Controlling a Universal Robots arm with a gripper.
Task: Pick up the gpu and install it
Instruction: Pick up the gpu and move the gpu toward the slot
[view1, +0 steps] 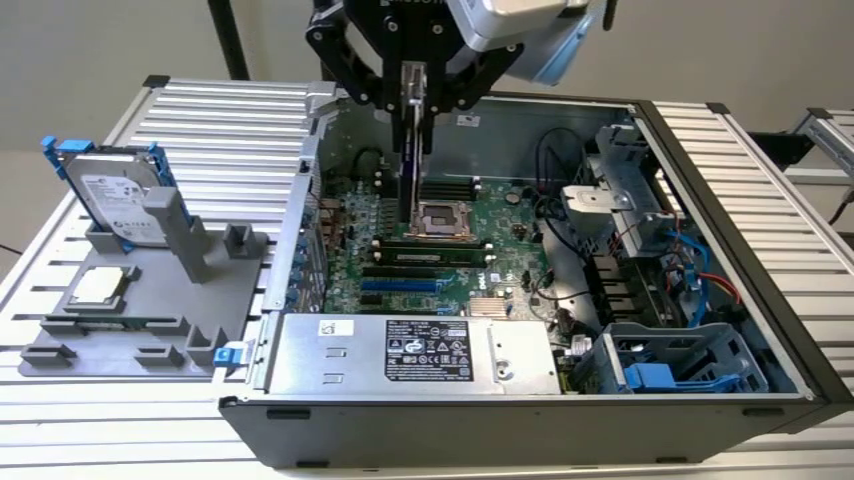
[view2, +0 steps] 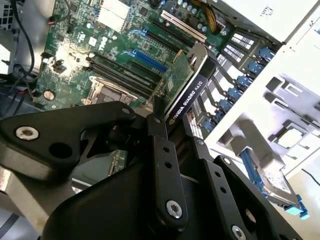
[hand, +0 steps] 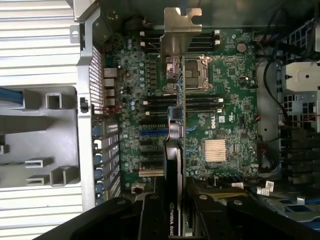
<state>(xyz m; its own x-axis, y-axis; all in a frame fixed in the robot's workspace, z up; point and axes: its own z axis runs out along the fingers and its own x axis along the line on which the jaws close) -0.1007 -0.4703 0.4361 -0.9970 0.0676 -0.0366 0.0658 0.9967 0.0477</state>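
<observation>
My gripper (view1: 414, 95) hangs over the open computer case (view1: 721, 200) and is shut on the gpu (view1: 414, 160). The card hangs on edge, a little above the motherboard (view1: 507, 225) near the CPU socket (view1: 438, 218). In the second wrist view the gpu (view2: 184, 82) shows its green board and black cooler between the black fingers (view2: 161, 145). In the first wrist view the gpu (hand: 175, 150) appears edge-on, with its silver end bracket (hand: 178, 35) at the far end. The blue expansion slots (hand: 152, 134) lie just beside the card's line.
A grey fixture (view1: 147, 320) at the exterior view's left carries a hard drive in a blue frame (view1: 114, 200) and a square CPU chip (view1: 104, 287). Inside the case are the power supply (view1: 414, 352), cables (view1: 574, 240) and a drive cage (view1: 681, 365).
</observation>
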